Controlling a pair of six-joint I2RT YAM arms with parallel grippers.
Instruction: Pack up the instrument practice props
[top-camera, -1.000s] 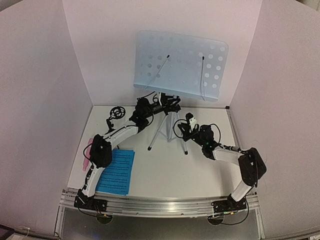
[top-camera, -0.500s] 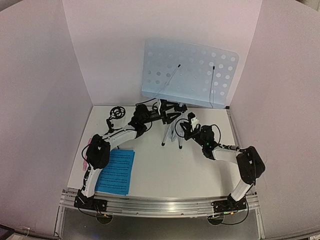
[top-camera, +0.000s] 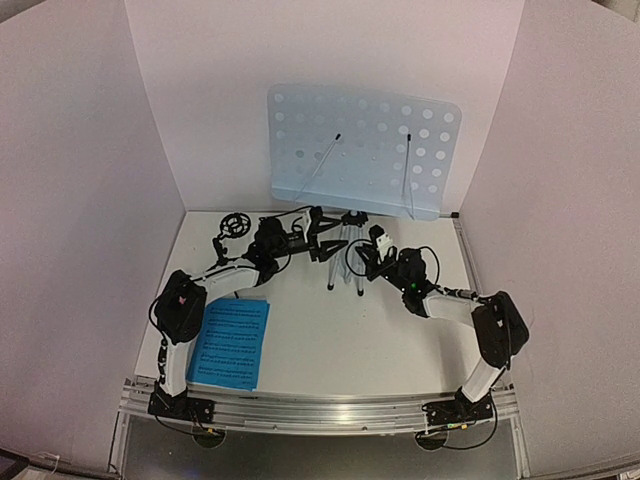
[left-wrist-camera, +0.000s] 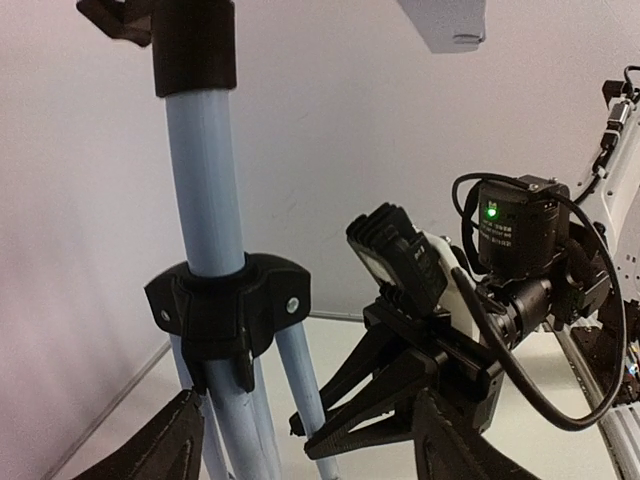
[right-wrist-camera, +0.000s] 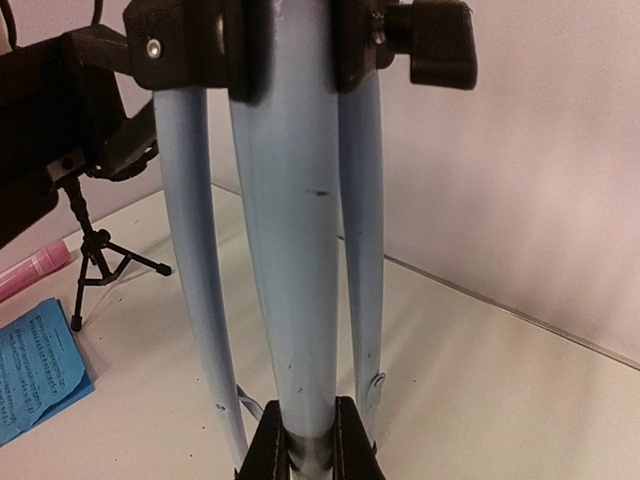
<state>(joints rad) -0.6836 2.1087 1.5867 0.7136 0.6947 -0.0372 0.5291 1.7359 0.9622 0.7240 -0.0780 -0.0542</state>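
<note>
Music stand (top-camera: 365, 150) upright, 12 o'clock on table (top-camera: 400, 340). Right hand (right-wrist-camera: 305, 450) pinched on one leg low down, reaching from 4 o'clock. Left hand (left-wrist-camera: 310, 455) wide apart, straddling legs under black collar (left-wrist-camera: 225, 310), holding nothing. Step, likely: folding tripod. Next: left grips collar, slides it; right steadies. Blue sheets (top-camera: 232, 343) at 8 o'clock, mic stand (top-camera: 235, 225) at 10 o'clock, unpacked.

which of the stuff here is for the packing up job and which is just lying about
for the job: perforated music stand, small black tripod mic stand, blue sheet music, pink toy microphone
just there: aluminium base rail, white enclosure walls
</note>
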